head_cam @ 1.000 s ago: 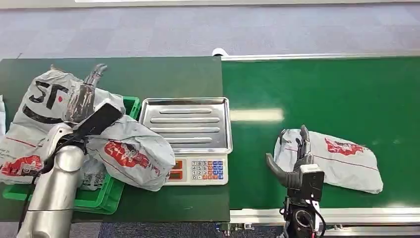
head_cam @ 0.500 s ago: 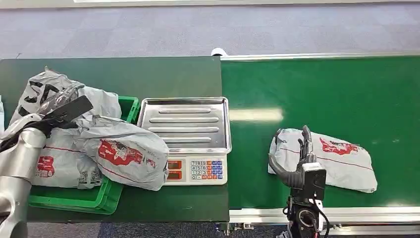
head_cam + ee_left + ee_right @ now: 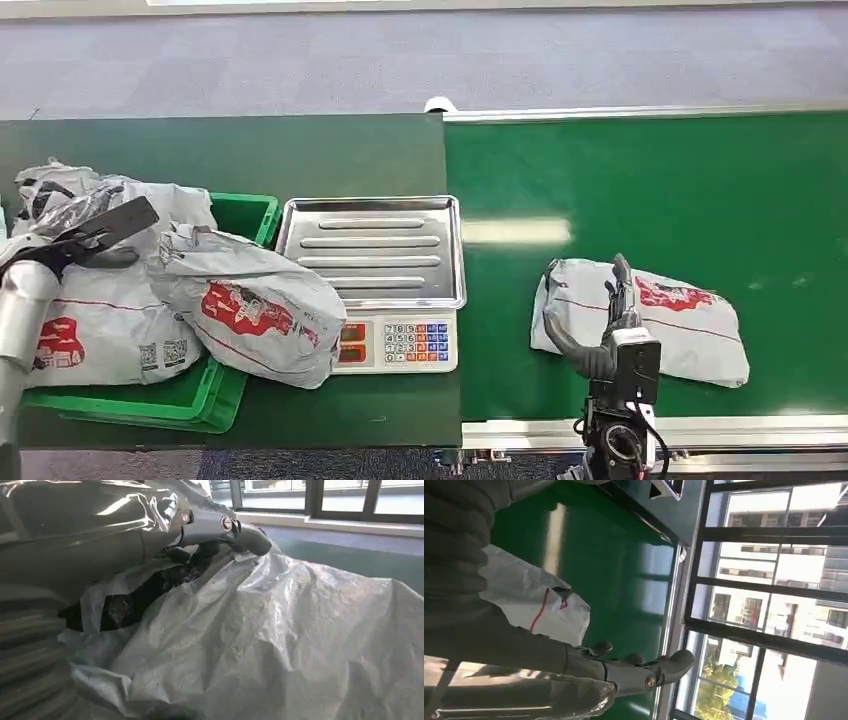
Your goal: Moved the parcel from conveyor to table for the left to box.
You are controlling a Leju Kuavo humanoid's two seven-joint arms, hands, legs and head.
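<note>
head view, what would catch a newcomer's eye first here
The pile of grey parcels heaped over the green crate at the left, with the left hand on top of it. Next, the lone parcel on the bright green conveyor with the right hand over its near end. Between them sits a steel-topped scale.

The left hand (image 3: 75, 225) reaches in from the far left, fingers pressed flat. The right hand (image 3: 600, 330) stands upright on its wrist, thumb out, fingers spread apart.
</note>
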